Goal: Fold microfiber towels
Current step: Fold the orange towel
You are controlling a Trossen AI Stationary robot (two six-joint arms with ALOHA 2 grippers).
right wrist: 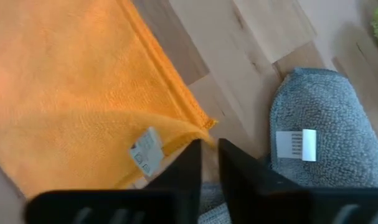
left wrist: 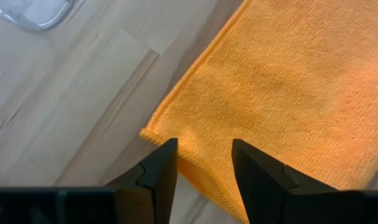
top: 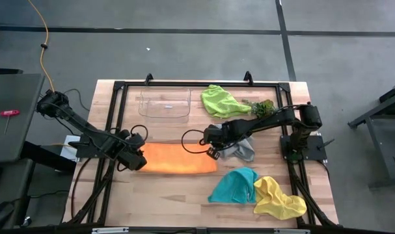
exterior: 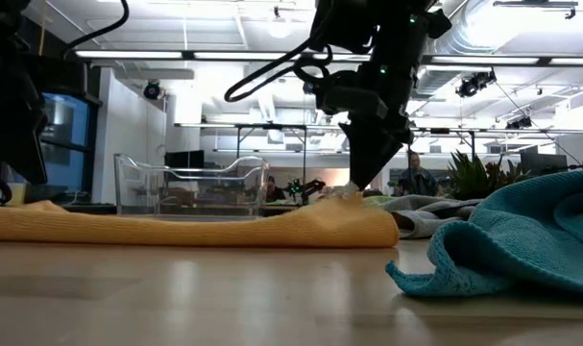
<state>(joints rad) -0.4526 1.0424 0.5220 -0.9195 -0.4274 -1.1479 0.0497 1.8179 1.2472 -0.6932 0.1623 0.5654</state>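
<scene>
Orange towel point(top: 179, 158) lies folded into a strip mid-table, between both arms. Left gripper point(left wrist: 202, 163) stands parted over its left corner, gripping nothing; right gripper point(right wrist: 208, 163) sits at the far right corner, fingers barely apart (grip uncertain). Best to square both edges before releasing. Grey towel point(top: 241, 149) waits beyond.

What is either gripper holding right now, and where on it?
Neither clearly grips. The left gripper stands open astride the orange towel's corner; the right gripper, slightly parted, sits at its opposite corner.
</scene>
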